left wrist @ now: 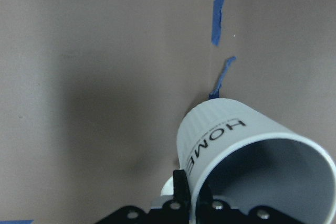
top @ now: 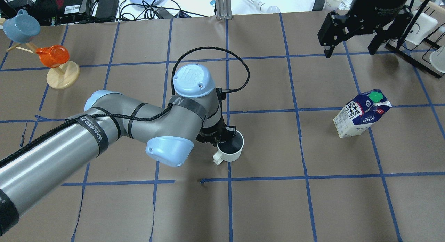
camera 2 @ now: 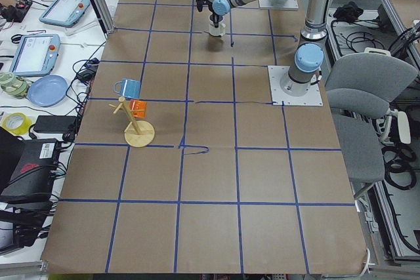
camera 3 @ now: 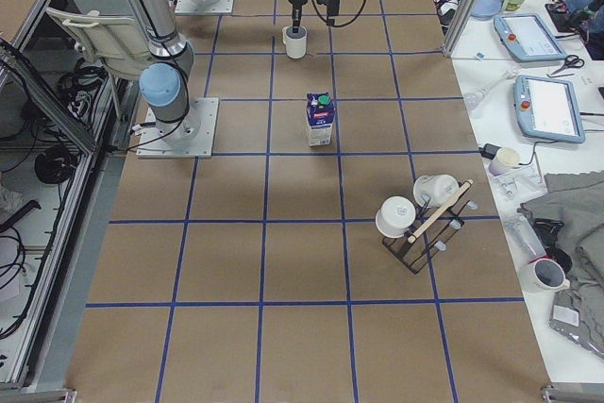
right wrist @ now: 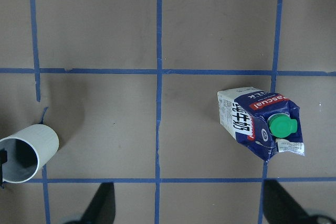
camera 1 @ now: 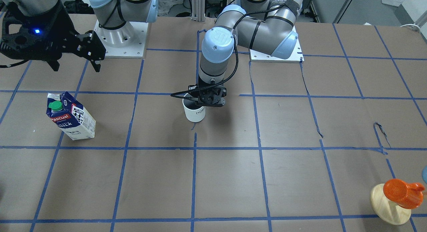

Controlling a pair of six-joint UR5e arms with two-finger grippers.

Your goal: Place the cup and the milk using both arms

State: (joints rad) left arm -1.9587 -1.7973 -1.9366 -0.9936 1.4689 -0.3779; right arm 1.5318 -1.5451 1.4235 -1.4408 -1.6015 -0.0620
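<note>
The white cup (camera 1: 195, 114) with "HOME" lettering stands upright on the brown table near its middle. It also shows in the overhead view (top: 231, 148) and the left wrist view (left wrist: 247, 150). My left gripper (camera 1: 201, 100) is shut on the cup's rim, one finger outside and one inside, on the handle side (top: 221, 139). The milk (camera 1: 71, 116) stands apart toward my right side (top: 361, 113). My right gripper (top: 351, 40) is open and empty, high above the table beyond the milk. In the right wrist view the milk (right wrist: 260, 122) lies ahead of the right-hand finger.
A wooden stand (top: 62, 78) holding an orange cup (top: 53, 55) and a blue cup (top: 21, 26) is at the far left. A black rack with white cups (camera 3: 421, 218) stands at the far right. Blue tape lines grid the table (camera 1: 233, 178).
</note>
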